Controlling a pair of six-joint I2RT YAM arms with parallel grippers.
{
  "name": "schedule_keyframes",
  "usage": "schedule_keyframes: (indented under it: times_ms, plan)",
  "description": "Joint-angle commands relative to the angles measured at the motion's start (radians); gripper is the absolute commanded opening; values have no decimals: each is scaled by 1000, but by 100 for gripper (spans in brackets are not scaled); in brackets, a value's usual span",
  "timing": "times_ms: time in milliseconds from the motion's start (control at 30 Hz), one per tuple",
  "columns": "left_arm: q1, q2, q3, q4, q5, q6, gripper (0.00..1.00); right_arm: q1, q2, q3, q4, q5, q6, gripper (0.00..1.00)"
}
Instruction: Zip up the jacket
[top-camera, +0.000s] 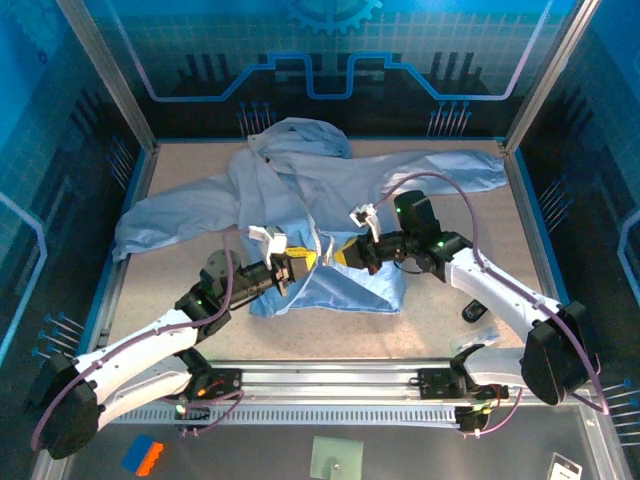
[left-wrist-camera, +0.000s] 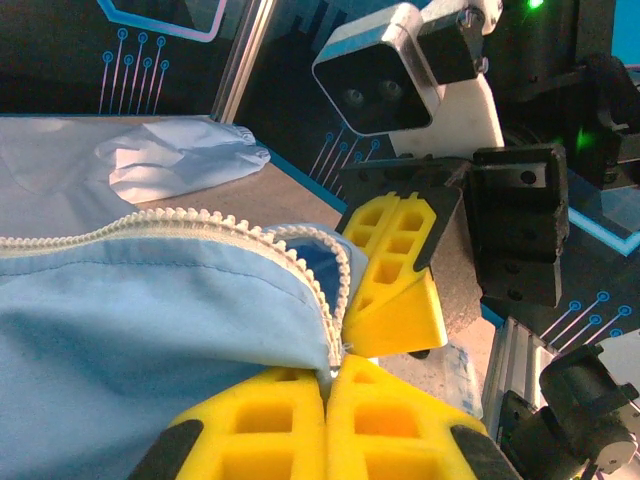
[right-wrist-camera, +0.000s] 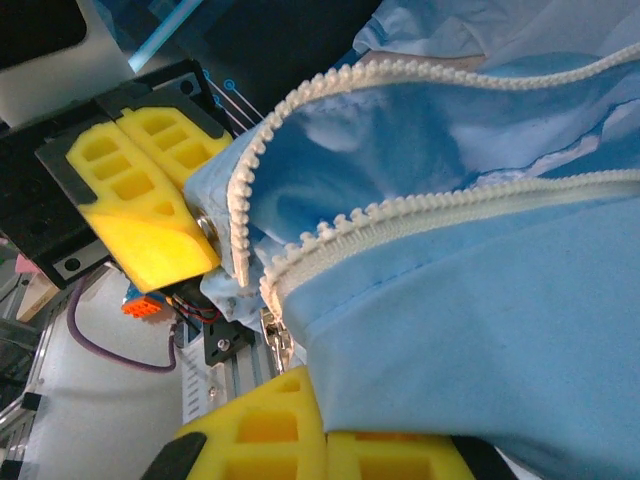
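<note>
You have the jacket (top-camera: 330, 190) spread across the table (top-camera: 440, 320), with its hood (top-camera: 300, 140) at the far edge and 1 sleeve (top-camera: 170, 225) trailing toward the left wall. Your left gripper (top-camera: 296, 270) is closed, pinching the bottom hem at the foot of the zipper (left-wrist-camera: 200, 225), whose 2 rows of teeth lie parted. Just beside it, your right gripper (top-camera: 340, 257) is also closed, clamped on the facing hem edge. The other sleeve (top-camera: 450, 170) reaches right.
</note>
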Motion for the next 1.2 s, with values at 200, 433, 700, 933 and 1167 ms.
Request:
schedule_keyframes:
  times_ms: [200,433,700,933,1167]
  plan:
    - [5,4,-12,95,15,13,0,-10,-21,-21,52,-60,8,0]
    - [6,13,-15,109,33,-8,0,-14,-21,-17,69,-67,17,0]
    - [7,30,-31,144,57,-32,0,-28,-27,-18,79,-81,23,0]
    - [7,40,-31,155,67,-43,0,-39,-33,-18,89,-97,29,0]
    - [6,41,-26,150,62,-36,0,-44,-28,-29,115,-117,43,0]
